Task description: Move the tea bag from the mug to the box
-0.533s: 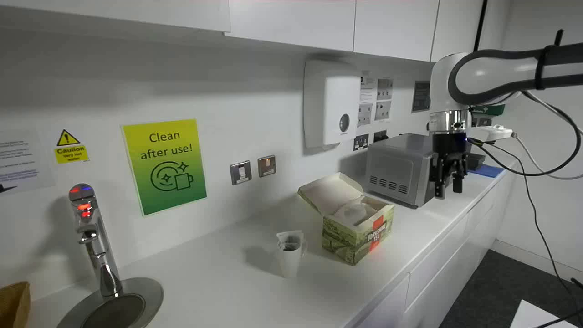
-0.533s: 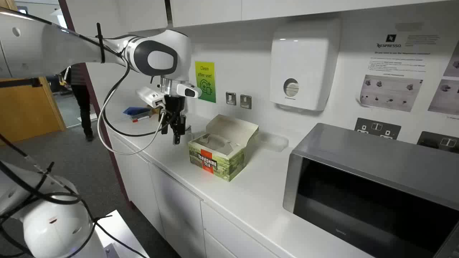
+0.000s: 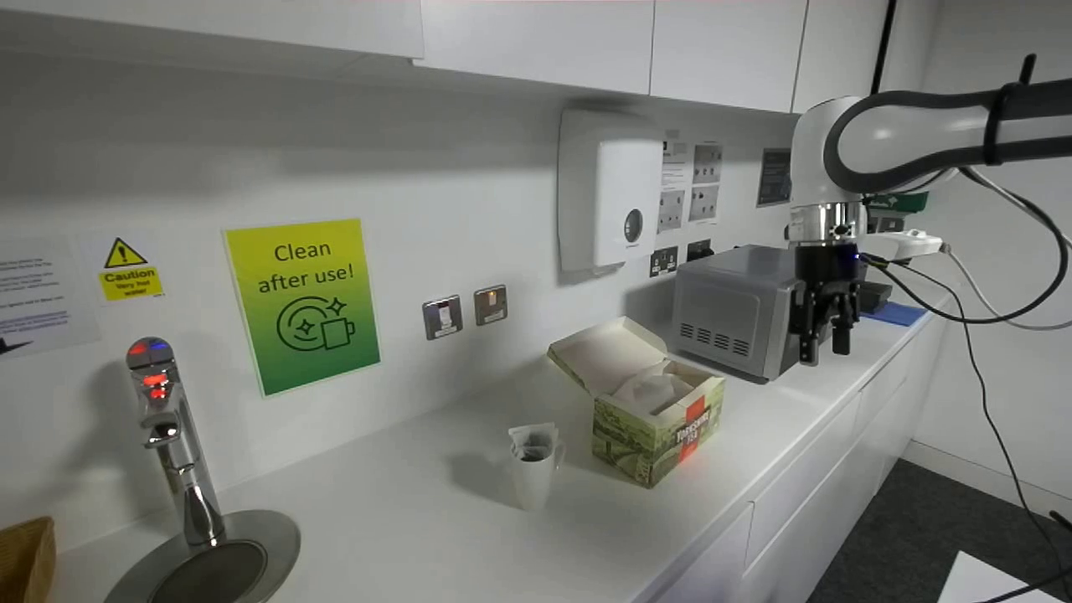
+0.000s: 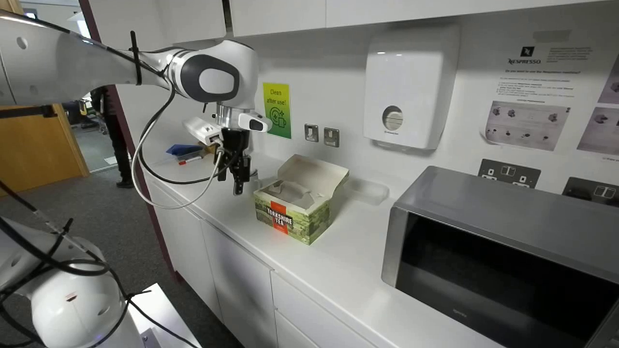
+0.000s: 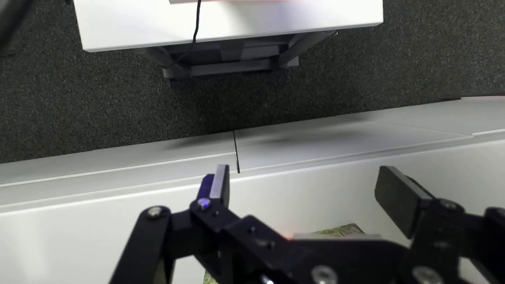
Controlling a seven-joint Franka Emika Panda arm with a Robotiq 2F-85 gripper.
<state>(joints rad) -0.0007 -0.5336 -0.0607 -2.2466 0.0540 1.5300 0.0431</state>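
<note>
Well, fingers (image 5: pixel 396 201): are standing wide apart in the wrist view, the gap between them framing counter (image 5: pixel 311 203) and cupboard fronts (image 5: pixel 296 152).
Gripper (image 5: pixel 304 185): is hanging higher than the box (image 4: pixel 309 224) and apart from it in both exterior views, keeping the pose of half a second ago.
Box: is sitting with its flap raised, staying in its earlier spot; pale crumpled wrapping (image 4: pixel 295 191) is showing inside, and whatever it is covering is hard to make out. In the wrist view the gripper is hiding most of the box, leaving scraps of green print visible.
Clear tray-like thing (image 4: pixel 368 191): is lying near the box, partly behind its flap, its outline too faint to name surely.
Mug (image 3: pixel 533 486): is standing upright near the box, between it and the tap (image 3: pixel 177 444), unmoved as well.
Tea bag (image 3: pixel 528 433): is resting in the mug, its pale top poking above the rim, its lower part out of sight.
Microwave (image 4: pixel 488 261): is standing near the box, on the side opposite the mug; the frame is cutting off its right end in an exterior view.
Person (image 4: pixel 120 150): is standing far beyond the box, the legs shifting stance since the earlier frame; the arm (image 4: pixel 77 67) is hiding the upper body.
</note>
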